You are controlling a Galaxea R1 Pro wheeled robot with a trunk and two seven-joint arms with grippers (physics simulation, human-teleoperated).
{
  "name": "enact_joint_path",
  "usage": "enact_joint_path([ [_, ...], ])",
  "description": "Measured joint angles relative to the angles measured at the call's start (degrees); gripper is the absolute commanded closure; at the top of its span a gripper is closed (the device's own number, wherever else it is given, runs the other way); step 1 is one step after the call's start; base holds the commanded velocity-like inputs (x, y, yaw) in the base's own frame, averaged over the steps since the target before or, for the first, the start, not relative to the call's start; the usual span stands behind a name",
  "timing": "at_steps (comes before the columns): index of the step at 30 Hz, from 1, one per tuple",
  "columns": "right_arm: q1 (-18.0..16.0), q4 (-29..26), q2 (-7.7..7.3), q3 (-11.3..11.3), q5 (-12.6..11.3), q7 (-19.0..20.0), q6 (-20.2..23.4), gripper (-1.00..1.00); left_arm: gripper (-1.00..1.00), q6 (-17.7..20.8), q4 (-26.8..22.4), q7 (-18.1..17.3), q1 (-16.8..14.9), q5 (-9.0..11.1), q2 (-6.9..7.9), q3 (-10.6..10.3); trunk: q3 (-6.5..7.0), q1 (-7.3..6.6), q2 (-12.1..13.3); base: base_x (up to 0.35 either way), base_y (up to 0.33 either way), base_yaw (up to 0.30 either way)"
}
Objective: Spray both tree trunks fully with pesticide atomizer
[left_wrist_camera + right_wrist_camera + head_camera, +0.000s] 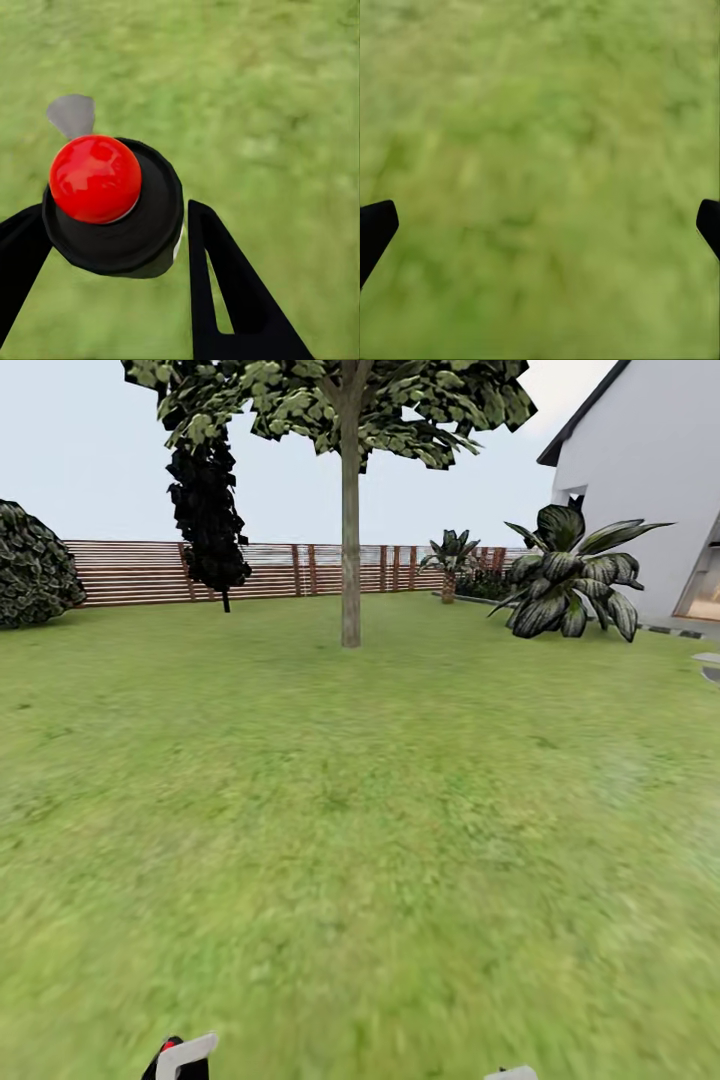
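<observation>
Meanwhile, the left gripper (112, 240) is clamping the black, red-capped pesticide atomizer (112, 206), seemingly snug; the right gripper (540, 225) is hanging wide open over the green lawn (540, 112), the pale-trunked tree (350, 550) standing well ahead.

Lawn (360, 840): green grass, mottled lighter and darker, running from the near edge of the head view back to a brown horizontal-slat fence (140, 572). Ground level, slightly blurred close in.

Standing directly on the grass:
- Tree trunk (350, 550), pale grey-brown, upright, mid-lawn, well apart from the fence.
- Near-black cone-shaped tree (208, 500), thin dark stem, left of the trunk, just before the fence.
- Round leafy bush (32, 565) at the far left edge.
- Broad-leaved plant (575, 575) at right, near the white house wall (640, 480).
- Smaller palm-like plant (452, 560) by the fence.

Both wrist views: blurred grass beneath.
</observation>
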Motion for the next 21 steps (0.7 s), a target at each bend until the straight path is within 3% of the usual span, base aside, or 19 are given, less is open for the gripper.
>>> enact_joint_path([
  [21, 0.0, 0.0, -0.03, 0.0, 0.0, -0.1, 0.0, -1.00, 1.00, 0.0, 0.0, 0.0, 0.0, 0.0, -0.02, 0.0, 0.00, 0.00, 0.0, 0.340, 0.000, 0.000],
])
